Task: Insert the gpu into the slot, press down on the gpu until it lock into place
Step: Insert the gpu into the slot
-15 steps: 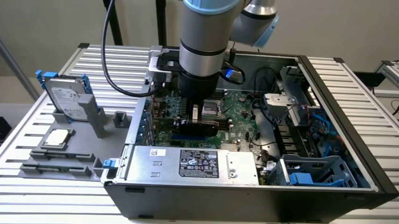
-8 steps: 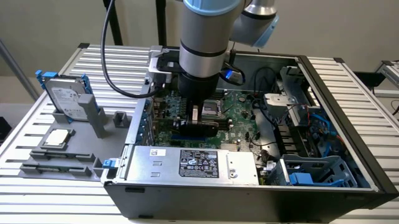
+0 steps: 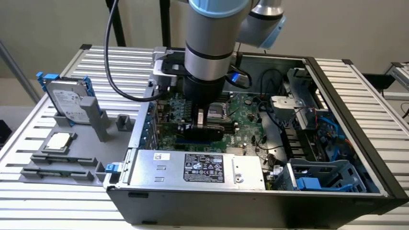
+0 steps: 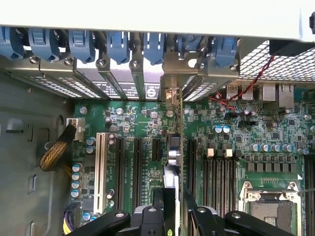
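Note:
In the exterior view the arm reaches straight down into the open computer case point(image 3: 357, 139). My gripper point(image 3: 201, 123) is shut on the gpu point(image 3: 214, 132), a flat black card held on edge over the green motherboard. The bright-blue slot point(image 3: 191, 142) shows just under the card's lower edge; I cannot tell whether the card sits in it. In the wrist view the gpu point(image 4: 172, 147) appears edge-on between the black fingers point(image 4: 147, 216). Its metal bracket point(image 4: 172, 93) reaches the case's rear wall. The gripper point(image 4: 173, 216) straddles the card, which hides the slot beneath it.
A silver labelled power-supply box point(image 3: 198, 167) lies close in front of the card, and a blue drive cage point(image 3: 319, 179) stands at the exterior view's right. Black expansion slots point(image 4: 129, 162), memory slots point(image 4: 219, 177) and the processor socket point(image 4: 270, 206) flank the card. A hard drive point(image 3: 67, 100) stands outside the case.

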Motion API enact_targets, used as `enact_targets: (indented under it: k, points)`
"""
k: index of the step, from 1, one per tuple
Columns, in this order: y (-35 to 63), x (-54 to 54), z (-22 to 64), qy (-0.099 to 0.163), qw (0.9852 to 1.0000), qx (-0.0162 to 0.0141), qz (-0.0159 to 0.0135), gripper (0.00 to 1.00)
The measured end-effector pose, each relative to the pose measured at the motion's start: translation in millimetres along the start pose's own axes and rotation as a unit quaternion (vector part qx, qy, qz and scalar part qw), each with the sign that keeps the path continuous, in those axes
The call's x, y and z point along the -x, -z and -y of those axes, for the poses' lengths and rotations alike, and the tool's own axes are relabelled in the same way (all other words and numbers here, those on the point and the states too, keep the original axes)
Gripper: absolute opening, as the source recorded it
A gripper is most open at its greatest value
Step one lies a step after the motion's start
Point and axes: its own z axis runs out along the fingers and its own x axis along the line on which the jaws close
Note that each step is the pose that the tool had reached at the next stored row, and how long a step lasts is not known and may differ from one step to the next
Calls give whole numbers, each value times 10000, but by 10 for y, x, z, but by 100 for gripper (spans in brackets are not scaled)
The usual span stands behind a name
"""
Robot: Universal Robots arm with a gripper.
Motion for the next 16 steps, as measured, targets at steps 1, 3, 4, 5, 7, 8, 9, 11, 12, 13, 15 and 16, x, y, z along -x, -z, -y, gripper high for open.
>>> enact_targets:
  k: [1, 3, 4, 5, 7, 8, 9, 11, 12, 13, 15, 16]
  points:
    - [-4, 0, 5, 0, 10000, 1, 1, 26]
    - [-14, -1, 10, 0, 10000, 3, 4, 26]
    - [-16, -1, 11, 0, 10000, 7, 2, 26]
    - [-19, -1, 11, -1, 10000, 12, 2, 26]
    - [-25, -2, 12, -1, 10000, 23, 1, 26]
    - [-28, -2, 13, -1, 10000, 28, 1, 26]
    - [-33, -2, 13, -1, 10000, 32, 2, 26]
    - [-46, -3, 14, -2, 10000, 35, 2, 26]
    - [-55, -3, 15, -2, 10000, 36, 1, 26]
    - [-63, -4, 15, -2, 10000, 37, -1, 26]
    - [-85, -5, 18, -1, 10000, 35, 2, 26]
    - [-94, -6, 19, -1, 10000, 35, 1, 26]
